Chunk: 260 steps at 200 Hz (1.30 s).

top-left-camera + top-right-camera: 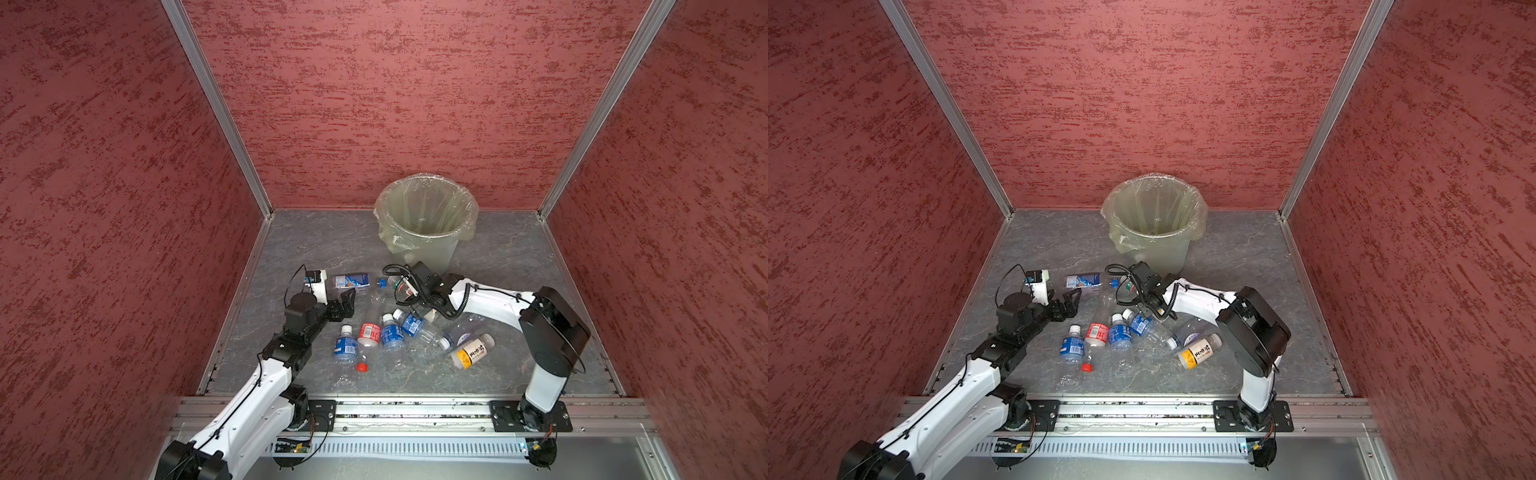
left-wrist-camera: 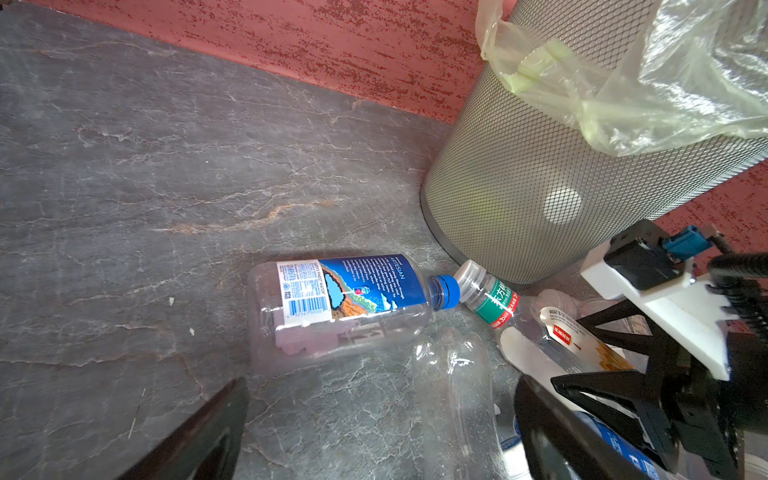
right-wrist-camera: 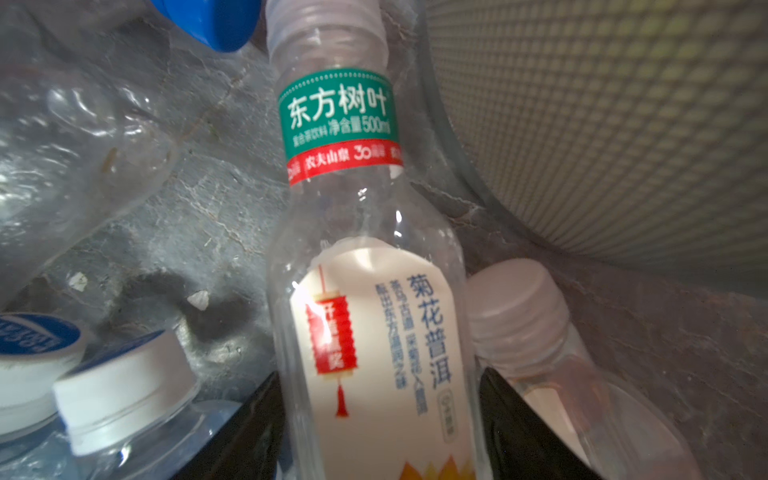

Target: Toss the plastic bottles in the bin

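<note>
Nearest the rail, in both top views, we see the loose plastic bottles (image 1: 390, 334) lying on the grey floor (image 1: 291, 249). A white-yellow bottle (image 1: 471, 351) lies on the right, and a red-labelled bottle (image 1: 369, 334) lies among blue-labelled ones in the middle.

A little farther, on the left, the left gripper (image 1: 348, 303) has its jaws spread wide. A blue-capped bottle (image 1: 352, 280) lies on its side just beyond it. Both wrist views show that this bottle's cap sits just beside the clear cap of a green-labelled bottle (image 2: 494, 299).

From above, the right arm's wrist covers that bottle and the right gripper (image 3: 378, 376). Both wrist views show the black fingers (image 3: 519, 415) on both sides of the bottle's body. We cannot tell whether the bottle rests on the floor. A pale-capped bottle (image 3: 519, 303) crowds it on the bin side, and a crumpled clear bottle (image 3: 62, 166) lies on the other side.

Farthest, near the back wall's middle, the bin (image 1: 436, 249) stands just beyond the right gripper. The top views show its bag-lined inside. The left wrist view shows its mesh wall.
</note>
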### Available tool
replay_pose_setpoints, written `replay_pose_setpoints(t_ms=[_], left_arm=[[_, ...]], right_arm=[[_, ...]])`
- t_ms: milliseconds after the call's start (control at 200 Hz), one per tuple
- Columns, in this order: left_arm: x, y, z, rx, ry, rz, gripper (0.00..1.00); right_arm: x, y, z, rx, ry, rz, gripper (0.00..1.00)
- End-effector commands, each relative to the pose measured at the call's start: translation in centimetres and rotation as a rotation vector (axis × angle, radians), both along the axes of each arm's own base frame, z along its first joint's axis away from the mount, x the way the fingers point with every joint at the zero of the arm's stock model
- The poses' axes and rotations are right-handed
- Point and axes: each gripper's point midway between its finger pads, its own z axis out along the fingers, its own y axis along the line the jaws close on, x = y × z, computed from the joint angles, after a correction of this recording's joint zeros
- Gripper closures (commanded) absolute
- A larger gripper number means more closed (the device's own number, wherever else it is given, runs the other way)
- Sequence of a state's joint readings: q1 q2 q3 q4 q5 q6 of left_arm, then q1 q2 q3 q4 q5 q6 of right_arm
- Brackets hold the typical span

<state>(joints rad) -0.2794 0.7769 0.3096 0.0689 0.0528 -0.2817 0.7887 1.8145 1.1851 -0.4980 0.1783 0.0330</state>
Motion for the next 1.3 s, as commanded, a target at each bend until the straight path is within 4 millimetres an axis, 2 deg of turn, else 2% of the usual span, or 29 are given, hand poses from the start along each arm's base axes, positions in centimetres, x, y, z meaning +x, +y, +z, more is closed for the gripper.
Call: replay_pose_setpoints(t_ms=[0,180,301,376,536,782,1298], left_arm=[[0.3,0.0,0.6,-0.015,-0.016,-0.001,0.00],[0.4,0.1,0.6,-0.017,-0.013,0.002,0.00],[0.4,0.1,0.6,-0.017,-0.016,0.004,0.00],[0.4,0.1,0.6,-0.019,-0.014,0.003,0.00],[0.5,0.2,0.5,-0.020,-0.009,0.008,0.00],[0.5,0.3,0.4,-0.023,-0.009,0.013,0.00],[0.6,0.7,0.4,-0.033,-0.009,0.026,0.00]], right_arm=[[0.7,0.7,0.1,0.008,-0.009,0.012,0.25],[0.8,0.7,0.0,0.001,-0.014,0.010,0.28],[0.9,0.6,0.2,0.001,-0.021,0.007,0.37],[0.9,0.6,0.4,0.000,-0.024,0.007,0.46],[1.0,0.3,1.2,0.005,-0.051,0.000,0.50],[1.3,-0.4,3.9,0.010,-0.114,-0.022,0.51],[-1.3,-0.5,7.8,0.054,-0.165,-0.017,0.52]])
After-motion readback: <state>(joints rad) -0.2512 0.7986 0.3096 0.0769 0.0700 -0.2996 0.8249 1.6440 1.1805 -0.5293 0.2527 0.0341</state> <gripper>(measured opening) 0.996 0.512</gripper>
